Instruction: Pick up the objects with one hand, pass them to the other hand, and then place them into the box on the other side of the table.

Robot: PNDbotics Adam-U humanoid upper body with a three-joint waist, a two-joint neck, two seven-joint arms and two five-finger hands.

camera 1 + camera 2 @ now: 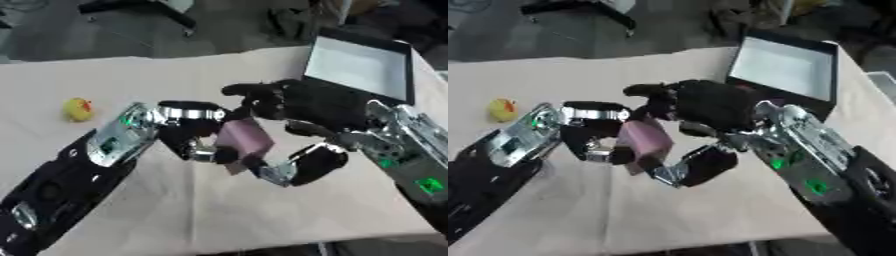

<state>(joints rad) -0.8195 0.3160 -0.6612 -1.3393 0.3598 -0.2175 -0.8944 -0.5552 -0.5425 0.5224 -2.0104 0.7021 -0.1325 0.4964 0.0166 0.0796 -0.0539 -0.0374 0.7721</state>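
Our left hand (197, 135) curls around the pink block (245, 140) mid-table, the right hand over it. The yellow duck (77, 109) sits far left, the box (359, 67) far right.

Soft, even overhead light, faint shadows on the table (262, 220), overall blur throughout.

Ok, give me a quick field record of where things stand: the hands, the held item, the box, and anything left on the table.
held item: pink block, above the table's middle, between both hands
left hand: left hand, fingers curled on the pink block
right hand: right hand, over the block; who carries it cannot be told
box: black box, white inside, open, far right, nothing seen in it
left on table: yellow duck toy, far left
surface: table with beige cloth
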